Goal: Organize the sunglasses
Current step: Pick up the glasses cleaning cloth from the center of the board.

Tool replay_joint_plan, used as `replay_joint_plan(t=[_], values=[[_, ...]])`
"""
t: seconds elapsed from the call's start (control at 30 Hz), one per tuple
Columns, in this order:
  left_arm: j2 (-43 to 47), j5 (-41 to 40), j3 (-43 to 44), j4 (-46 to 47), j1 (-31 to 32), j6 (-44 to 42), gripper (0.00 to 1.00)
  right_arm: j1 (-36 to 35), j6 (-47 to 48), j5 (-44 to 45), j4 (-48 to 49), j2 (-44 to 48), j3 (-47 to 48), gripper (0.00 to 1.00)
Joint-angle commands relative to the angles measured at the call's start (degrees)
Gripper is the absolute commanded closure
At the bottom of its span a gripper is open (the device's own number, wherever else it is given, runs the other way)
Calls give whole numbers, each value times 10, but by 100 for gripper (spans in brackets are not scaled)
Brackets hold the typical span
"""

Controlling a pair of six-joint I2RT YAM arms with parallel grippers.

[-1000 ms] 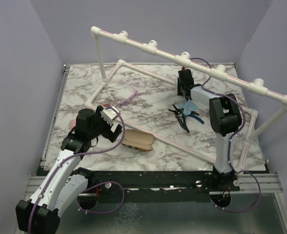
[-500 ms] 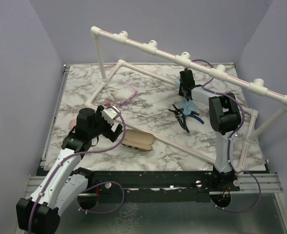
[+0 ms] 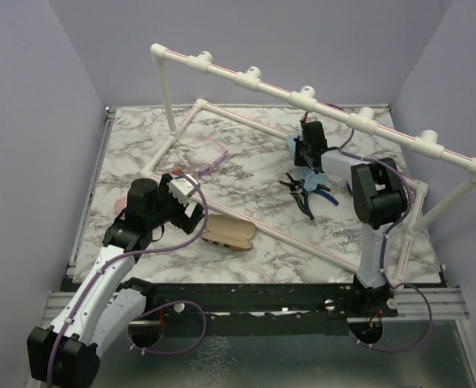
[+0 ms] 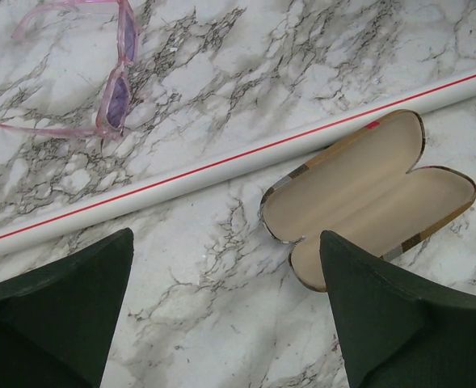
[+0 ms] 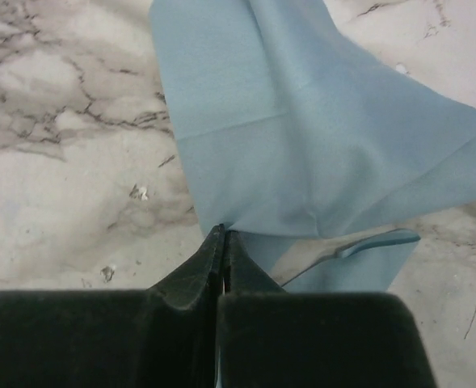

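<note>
Early stage, sunglasses not stowed. Pink sunglasses, see-through lenses, lie unfolded on the counter, across the white pipe from the empty open case. Left fingers spread wide, holding nothing. Right fingers pinch a blue cloth. A thin blue edge pokes out beneath, likely the cloth's.

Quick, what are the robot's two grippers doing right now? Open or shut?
Left gripper: open, holding nothing.
Right gripper: closed, pinching the blue cloth.
</note>
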State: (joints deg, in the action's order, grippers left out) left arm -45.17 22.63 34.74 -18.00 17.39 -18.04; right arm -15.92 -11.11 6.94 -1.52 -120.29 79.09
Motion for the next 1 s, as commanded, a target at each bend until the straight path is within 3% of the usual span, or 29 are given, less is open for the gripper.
replay_joint_plan(t=[0.0,0.4,0.7,0.97], values=[[6,4,5,13,2,8,3,-4,20,-64,-9,34,-43,99],[7,16,-4,17,1,-22,4,-31,39,-160,-2,141,-101,99],[16,51,-30,24,1,-144,7,-76,36,-222,-35,199,-109,100],[8,52,-75,123,2,-155,12,-151,-24,-255,-49,259,-97,99]])
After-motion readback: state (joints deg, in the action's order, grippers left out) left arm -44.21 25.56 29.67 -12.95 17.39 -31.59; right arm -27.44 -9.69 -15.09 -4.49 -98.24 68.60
